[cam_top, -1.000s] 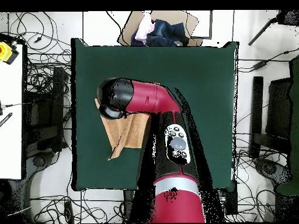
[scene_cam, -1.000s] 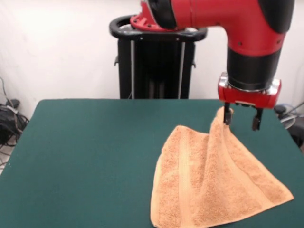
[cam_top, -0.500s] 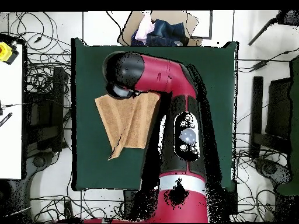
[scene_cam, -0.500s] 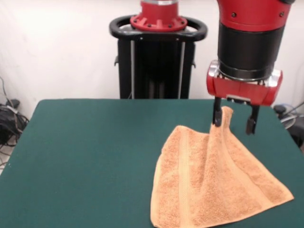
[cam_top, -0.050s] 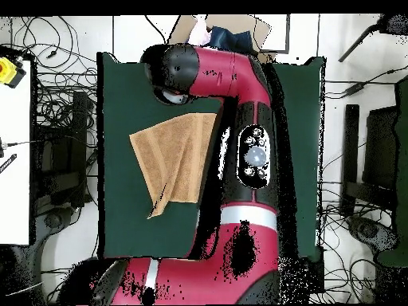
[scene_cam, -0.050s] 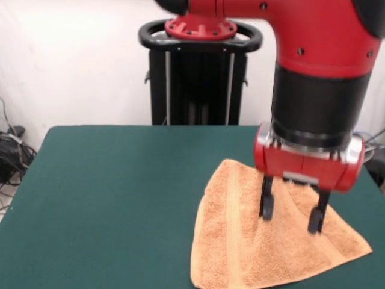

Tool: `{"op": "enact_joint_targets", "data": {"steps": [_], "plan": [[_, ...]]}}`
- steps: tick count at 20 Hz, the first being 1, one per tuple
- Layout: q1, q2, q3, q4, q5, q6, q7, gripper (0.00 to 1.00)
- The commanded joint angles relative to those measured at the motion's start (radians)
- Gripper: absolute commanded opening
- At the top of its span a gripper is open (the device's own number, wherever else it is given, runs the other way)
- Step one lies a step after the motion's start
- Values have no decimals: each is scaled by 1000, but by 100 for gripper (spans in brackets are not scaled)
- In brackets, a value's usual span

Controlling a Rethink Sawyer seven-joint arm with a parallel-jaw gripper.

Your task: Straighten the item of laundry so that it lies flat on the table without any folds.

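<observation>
While the gripper (scene_cam, -0.050s: 291,218) is hanging spread and empty beyond the near edge of the towel (scene_cam, -0.050s: 240,241) at lower right, you are choosing a folded edge to grasp.

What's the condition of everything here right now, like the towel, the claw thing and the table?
towel: lying on the table, not held, not fully flat; ridges run through its middle, and the overhead view shows a tapering, folded-looking end.
gripper: open, empty, fingers apart high above the table, off the towel's near edge.
table: green top, partly covered by the towel on one side.
arm: reaching across the table past the towel's edge.
</observation>
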Motion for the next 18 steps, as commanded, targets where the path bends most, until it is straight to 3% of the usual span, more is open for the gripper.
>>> {"op": "enact_joint_targets", "data": {"steps": [1, 6, 9, 18], "plan": [[-13, 143, 107, -109, -39, -81, -55, 100], [-28, 83, 125, -16, 60, 94, 7, 100], [-59, -23, 134, 113, 115, 162, -7, 100], [-134, -266, 120, 394, 173, 135, -89, 100]]}}
